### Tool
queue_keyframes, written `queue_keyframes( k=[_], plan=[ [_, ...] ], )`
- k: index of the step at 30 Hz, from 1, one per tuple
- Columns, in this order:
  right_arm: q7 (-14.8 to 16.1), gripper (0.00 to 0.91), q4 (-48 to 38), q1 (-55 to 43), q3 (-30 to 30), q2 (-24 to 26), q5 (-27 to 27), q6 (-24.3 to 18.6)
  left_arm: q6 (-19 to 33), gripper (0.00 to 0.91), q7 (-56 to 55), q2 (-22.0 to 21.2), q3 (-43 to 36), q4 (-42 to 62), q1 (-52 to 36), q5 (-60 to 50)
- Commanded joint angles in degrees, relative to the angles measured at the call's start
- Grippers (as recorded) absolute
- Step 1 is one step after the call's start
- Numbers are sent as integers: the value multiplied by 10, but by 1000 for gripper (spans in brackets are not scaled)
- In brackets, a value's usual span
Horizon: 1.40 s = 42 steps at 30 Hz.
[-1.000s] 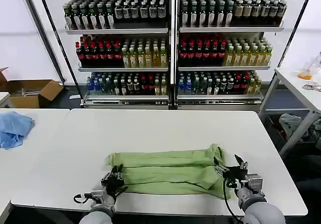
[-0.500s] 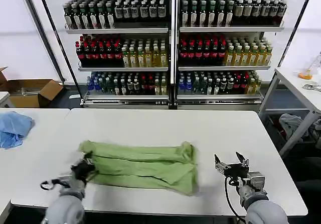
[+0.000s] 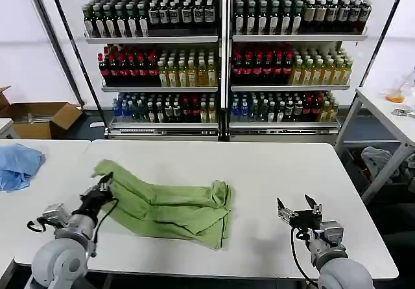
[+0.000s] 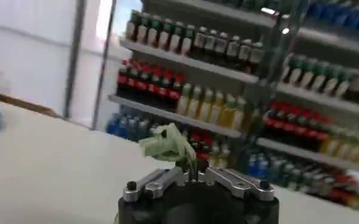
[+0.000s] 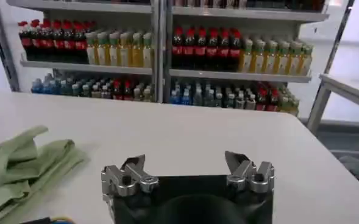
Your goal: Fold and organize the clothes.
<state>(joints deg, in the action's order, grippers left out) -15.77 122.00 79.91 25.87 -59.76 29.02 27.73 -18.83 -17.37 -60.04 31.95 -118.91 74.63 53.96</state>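
Now the left gripper [image 3: 104,186] pinches the left end of the light green soft polo shirt [image 3: 170,205], lying lengthwise left-right on the white table [image 3: 272,172]; right gripper [image 3: 299,212] spread, empty, farther right.

Rows of bottles [image 3: 220,62] were ranged on the shelves behind the white table [image 3: 259,172]; a light blue cloth [image 3: 16,164] and cardboard box [image 3: 39,120] were seen leftward.
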Motion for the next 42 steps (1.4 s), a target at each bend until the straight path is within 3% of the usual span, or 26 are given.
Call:
queue_keyframes(
  k=[1, 8, 17, 18, 19, 20, 21, 31, 37, 42],
  plan=[
    [0, 907, 5, 4, 4, -2, -1, -1, -2, 20, 3, -59, -121, -66, -5, 137],
    [3, 907, 5, 6, 6, -3, -4, -4, 1, 20, 2, -89, -210, -22, -27, 109],
    [4, 907, 4, -1, 4, -8, -5, -7, 6, 20, 1, -115, -268, 71, -77, 15],
    [4, 907, 4, -1, 3, -8, -5, -7, 5, 131, 1, -116, -270, 73, -78, 12],
    [5, 907, 4, -1, 2, -8, -5, -7, 3, 383, 1, -117, -272, 75, -79, 9],
    [5, 907, 5, -1, 2, -8, -5, -7, -1, 695, 4, -116, -276, 76, -79, 2],
    [5, 907, 5, -2, 2, -8, -5, -7, -2, 907, 9, -115, -279, 76, -78, -4],
    [6, 907, 2, -8, -5, -10, -7, -8, -1, 907, 57, -103, -320, 65, -84, -71],
    [8, 907, -1, -14, -8, -10, -7, -8, 2, 907, 54, -90, -263, 30, -63, -63],
    [9, 907, -8, -16, -10, -12, -7, -11, 17, 907, 38, -52, -183, 47, -40, -125]
  ],
)
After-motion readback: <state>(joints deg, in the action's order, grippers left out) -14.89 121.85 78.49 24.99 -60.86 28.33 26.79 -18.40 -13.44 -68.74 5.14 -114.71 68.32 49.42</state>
